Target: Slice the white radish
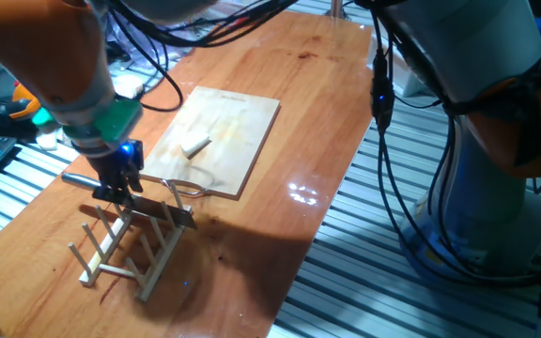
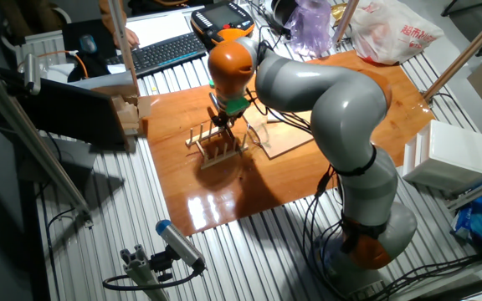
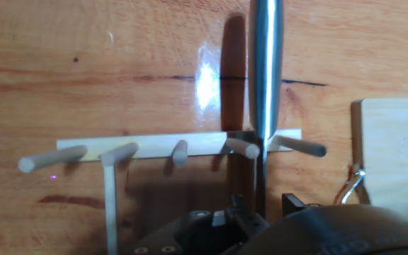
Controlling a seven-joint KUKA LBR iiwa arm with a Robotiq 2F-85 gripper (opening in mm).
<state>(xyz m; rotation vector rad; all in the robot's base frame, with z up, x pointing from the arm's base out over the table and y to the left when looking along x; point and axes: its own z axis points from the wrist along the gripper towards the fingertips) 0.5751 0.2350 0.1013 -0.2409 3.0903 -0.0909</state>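
Note:
A small white radish piece (image 1: 195, 146) lies on the pale wooden cutting board (image 1: 224, 131) in the middle of the table. My gripper (image 1: 120, 186) is left of the board, low over a wooden peg rack (image 1: 130, 246), and open at a steel knife (image 1: 148, 212). In the hand view the knife (image 3: 266, 78) runs straight out from my gripper (image 3: 261, 209) and sits between two pegs of the rack (image 3: 179, 146). The other fixed view shows my gripper (image 2: 222, 119) over the rack (image 2: 221, 149); the radish is hidden there.
The board has a metal hanging loop (image 1: 190, 188) at its near corner, close to the rack. A keyboard (image 2: 166, 50), a teach pendant (image 2: 224, 18) and a plastic bag (image 2: 392, 33) lie beyond the table. Cables hang over the table's far side.

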